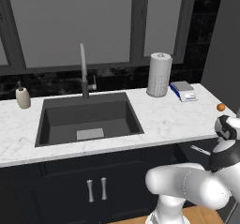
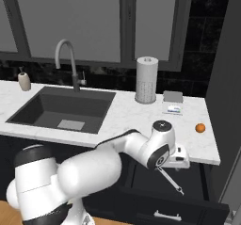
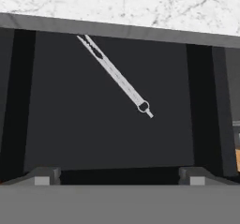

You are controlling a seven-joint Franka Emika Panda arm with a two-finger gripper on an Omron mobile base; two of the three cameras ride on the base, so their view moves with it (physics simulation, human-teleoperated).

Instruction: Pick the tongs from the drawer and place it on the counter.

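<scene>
The dark drawer (image 2: 200, 191) stands pulled out below the right end of the white marble counter (image 2: 136, 120). The slim silvery tongs (image 3: 115, 75) lie flat and diagonal on the drawer floor (image 3: 65, 124), their ringed end toward me. They also show as a thin grey line, the tongs (image 2: 170, 180), just under my hand. My gripper (image 3: 119, 178) hangs above the drawer, open, its fingertips (image 3: 42, 177) wide apart with nothing between them and well clear of the tongs. The counter edge (image 3: 140, 31) runs along the drawer's far side.
A dark sink (image 1: 89, 120) with a tall faucet (image 1: 84, 70) sits left of the drawer. A paper towel roll (image 1: 159, 74), a small blue-and-white box (image 1: 183, 91) and an orange (image 1: 221, 107) stand on the counter's right part. A soap dispenser (image 1: 22, 97) is far left.
</scene>
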